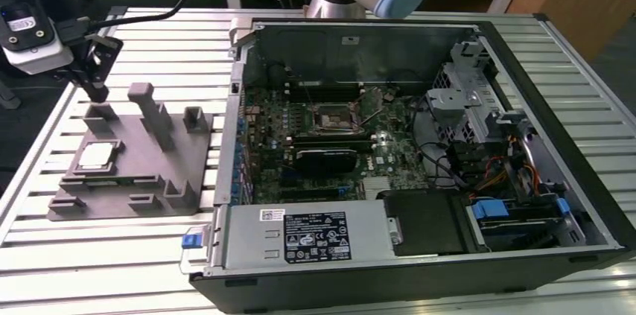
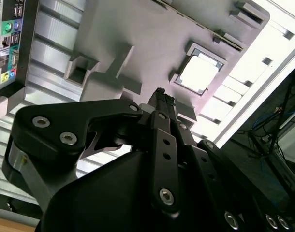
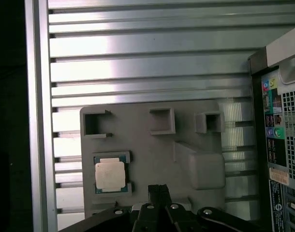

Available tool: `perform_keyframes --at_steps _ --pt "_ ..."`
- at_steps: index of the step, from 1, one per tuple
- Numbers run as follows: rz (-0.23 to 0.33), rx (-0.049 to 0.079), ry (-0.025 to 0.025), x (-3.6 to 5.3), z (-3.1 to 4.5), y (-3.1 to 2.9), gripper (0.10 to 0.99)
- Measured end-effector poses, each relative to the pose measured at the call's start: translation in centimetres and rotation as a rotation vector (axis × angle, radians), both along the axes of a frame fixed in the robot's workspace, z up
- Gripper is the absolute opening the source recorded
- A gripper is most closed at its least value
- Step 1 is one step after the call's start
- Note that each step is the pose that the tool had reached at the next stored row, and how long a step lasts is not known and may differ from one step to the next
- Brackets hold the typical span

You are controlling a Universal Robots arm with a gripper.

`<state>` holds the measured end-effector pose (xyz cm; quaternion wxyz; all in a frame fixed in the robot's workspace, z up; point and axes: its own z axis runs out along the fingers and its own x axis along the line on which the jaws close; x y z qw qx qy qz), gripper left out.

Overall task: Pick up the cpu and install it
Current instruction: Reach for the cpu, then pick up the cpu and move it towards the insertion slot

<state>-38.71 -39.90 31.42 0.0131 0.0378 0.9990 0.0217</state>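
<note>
The cpu (image 1: 97,153) is a small square chip with a pale metal top, lying flat in a pocket of the grey fixture (image 1: 149,181) on the exterior view's left. Both wrist views show it in the same pocket, cpu (image 2: 199,73) and cpu (image 3: 109,174). My gripper (image 1: 100,94) hangs above the fixture's far end, apart from the chip and holding nothing. Its black fingertips (image 2: 159,93) are pressed together, so it is shut, as the gripper (image 3: 158,187) also appears in the first wrist view. The black-framed socket (image 1: 333,115) sits on the motherboard inside the open computer case (image 1: 556,54).
The fixture carries upright posts (image 1: 149,110) and several blocks close to my gripper. The case wall (image 1: 237,106) stands just beside the fixture. A power supply (image 1: 303,234) and drive cage (image 1: 477,99) crowd the case. The table is slatted aluminium (image 1: 89,255).
</note>
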Motion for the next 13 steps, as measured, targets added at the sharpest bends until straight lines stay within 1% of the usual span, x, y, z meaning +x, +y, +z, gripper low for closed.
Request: perform_keyframes --at_steps 2,13 --pt "0.000 0.000 0.0000 -0.18 -0.14 0.00 0.106" --pt "0.000 0.000 -0.0001 -0.38 -0.35 -0.07 0.106"
